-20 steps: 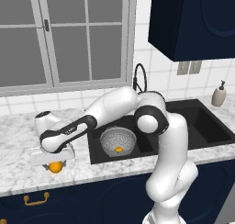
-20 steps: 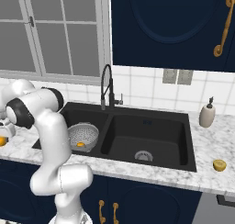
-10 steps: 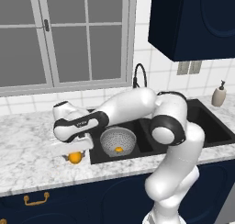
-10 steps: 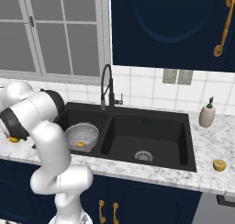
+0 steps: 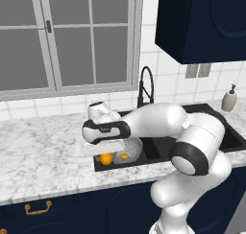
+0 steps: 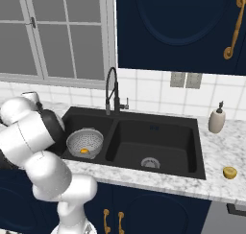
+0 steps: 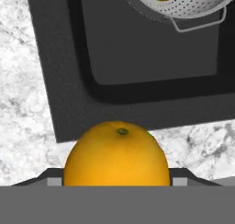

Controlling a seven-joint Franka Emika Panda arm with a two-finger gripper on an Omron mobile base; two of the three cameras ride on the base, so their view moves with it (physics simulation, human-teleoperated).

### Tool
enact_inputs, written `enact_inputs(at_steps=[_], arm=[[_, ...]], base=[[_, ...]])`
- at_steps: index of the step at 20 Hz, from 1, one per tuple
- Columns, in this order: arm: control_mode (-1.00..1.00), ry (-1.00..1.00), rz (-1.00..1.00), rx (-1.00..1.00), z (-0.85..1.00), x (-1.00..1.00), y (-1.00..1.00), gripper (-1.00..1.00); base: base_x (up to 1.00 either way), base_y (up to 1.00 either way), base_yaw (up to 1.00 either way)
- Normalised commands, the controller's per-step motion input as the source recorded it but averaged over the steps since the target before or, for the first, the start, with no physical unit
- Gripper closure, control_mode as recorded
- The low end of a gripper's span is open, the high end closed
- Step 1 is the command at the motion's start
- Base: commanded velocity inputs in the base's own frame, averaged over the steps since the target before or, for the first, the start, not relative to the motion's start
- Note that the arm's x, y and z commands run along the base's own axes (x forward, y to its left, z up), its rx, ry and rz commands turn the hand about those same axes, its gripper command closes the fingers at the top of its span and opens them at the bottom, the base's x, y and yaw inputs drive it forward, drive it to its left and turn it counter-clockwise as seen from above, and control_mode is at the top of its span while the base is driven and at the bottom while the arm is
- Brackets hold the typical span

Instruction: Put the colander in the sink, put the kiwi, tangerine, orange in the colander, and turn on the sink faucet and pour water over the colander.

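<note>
A: Where are we in the job?

B: We're on the fruit-loading step. The colander (image 6: pixel 84 143) sits in the left basin of the sink (image 6: pixel 163 132), with one orange-coloured fruit (image 6: pixel 84 151) already inside. Our gripper (image 5: pixel 106 157) is clamped on a second orange fruit (image 7: pixel 116 154), carried over the sink's near-left corner; whether it's the orange or the tangerine, we can't tell.

A: And next?

B: In the hand view the colander lies at about one o'clock from the held fruit. We judge we must travel that way until we're over the bowl, then let go. Another fruit (image 6: pixel 229 172) waits on the counter at the far right; the faucet (image 6: pixel 112 91) is not yet running.

A: Any writing?

B: None we can read.
</note>
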Motion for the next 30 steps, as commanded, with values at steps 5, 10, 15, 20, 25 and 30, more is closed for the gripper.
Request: enact_inputs(at_steps=[5,10,15,20,25,30], arm=[[-1.00,0.00,0.00,0.05,0.00,0.61,-0.73,1.00],[-1.00,-0.03,0.00,0.02,-0.01,0.59,-0.35,1.00],[-1.00,-0.04,0.00,0.00,-0.04,0.33,0.00,1.00],[-1.00,-0.01,0.00,0.01,-0.13,0.65,-0.01,1.00],[-1.00,0.02,0.00,0.00,-0.33,0.37,-0.01,1.00],[-1.00,0.04,0.00,0.00,-0.38,0.30,-0.02,1.00]], base=[[0.00,0.00,0.00],[0.00,0.00,0.00],[0.00,0.00,0.00],[0.00,0.00,0.00],[0.00,0.00,0.00],[0.00,0.00,0.00]])
